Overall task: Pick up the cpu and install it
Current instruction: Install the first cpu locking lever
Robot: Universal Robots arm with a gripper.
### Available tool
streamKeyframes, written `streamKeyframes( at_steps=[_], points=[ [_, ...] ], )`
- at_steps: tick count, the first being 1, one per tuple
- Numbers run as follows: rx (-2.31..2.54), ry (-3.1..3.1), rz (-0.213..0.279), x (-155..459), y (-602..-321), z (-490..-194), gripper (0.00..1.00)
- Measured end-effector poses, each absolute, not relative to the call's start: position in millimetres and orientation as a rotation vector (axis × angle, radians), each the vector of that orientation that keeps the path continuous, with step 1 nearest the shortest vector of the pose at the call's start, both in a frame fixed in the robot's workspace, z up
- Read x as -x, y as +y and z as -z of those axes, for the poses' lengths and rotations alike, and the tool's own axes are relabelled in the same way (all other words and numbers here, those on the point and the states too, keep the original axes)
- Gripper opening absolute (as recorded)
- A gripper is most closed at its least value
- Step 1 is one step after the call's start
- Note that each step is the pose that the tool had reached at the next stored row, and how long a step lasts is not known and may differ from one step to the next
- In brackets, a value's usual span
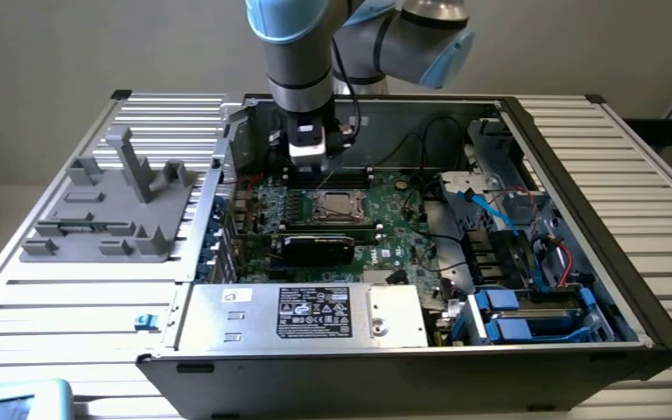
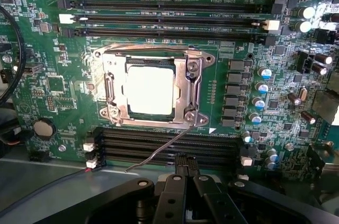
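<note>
Wrist view looks down on a green motherboard (image 2: 53,81). I see the cpu (image 2: 151,90), a pale silver square, lying flat inside its socket, with the metal socket frame (image 2: 192,89) folded down around its edges. My gripper (image 2: 186,161) hangs just beside the socket, its two black fingers pressed together with nothing between them. A thin wire lever (image 2: 159,151) runs from a corner of the frame out across the dark memory slots (image 2: 222,150) toward the fingertips. It looks unlatched to me, and I cannot tell whether the tips touch it.

From the exterior view, an open computer case (image 1: 651,324) lies on a slatted table. The gripper (image 1: 309,166) hangs low over the board at the far side of the cpu (image 1: 336,206). A black card (image 1: 318,248) stands just on the near side of the socket. A grey fixture (image 1: 115,210) sits on the table at the exterior view's left, close beside the case.

I judge that picking and seating the chip are done and that the step in hand is securing it. Any move on that lever would call for a small, exact push with the closed tips, kept clear of the chip and the parts crowding the board.
</note>
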State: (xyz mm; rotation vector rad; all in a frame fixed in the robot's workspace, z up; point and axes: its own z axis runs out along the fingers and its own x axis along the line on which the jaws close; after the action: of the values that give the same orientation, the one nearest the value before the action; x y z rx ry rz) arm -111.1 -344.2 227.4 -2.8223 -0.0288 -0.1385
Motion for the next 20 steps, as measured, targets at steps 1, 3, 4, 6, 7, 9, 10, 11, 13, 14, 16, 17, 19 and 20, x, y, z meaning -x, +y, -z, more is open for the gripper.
streamKeyframes(
  at_steps=[1,3,4,6,7,9,10,11,13,14,16,17,19,20],
  points=[
    [2.822,-0.026,0.14,111.4,-344.2,-227.3,0.11],
    [2.823,-0.019,0.141,112.0,-344.3,-226.9,0.11],
    [2.823,-0.011,0.142,112.2,-344.3,-226.7,0.11],
    [2.824,0.006,0.145,112.3,-344.3,-226.0,0.11],
    [2.824,0.015,0.147,112.3,-344.3,-225.7,0.11],
    [2.824,0.032,0.149,112.4,-344.4,-225.1,0.11],
    [2.824,0.039,0.151,112.5,-344.4,-224.8,0.11],
    [2.823,0.044,0.151,112.5,-344.6,-224.5,0.11],
    [2.817,0.049,0.152,112.6,-346.5,-223.5,0.11],
    [2.815,0.051,0.152,112.6,-347.2,-223.0,0.11],
    [2.813,0.054,0.152,113.2,-347.7,-221.9,0.11],
    [2.813,0.056,0.153,113.6,-347.8,-221.4,0.11],
    [2.81,0.058,0.153,114.6,-348.0,-220.3,0.11],
    [2.808,0.059,0.154,114.9,-348.2,-219.6,0.11]
  ],
)
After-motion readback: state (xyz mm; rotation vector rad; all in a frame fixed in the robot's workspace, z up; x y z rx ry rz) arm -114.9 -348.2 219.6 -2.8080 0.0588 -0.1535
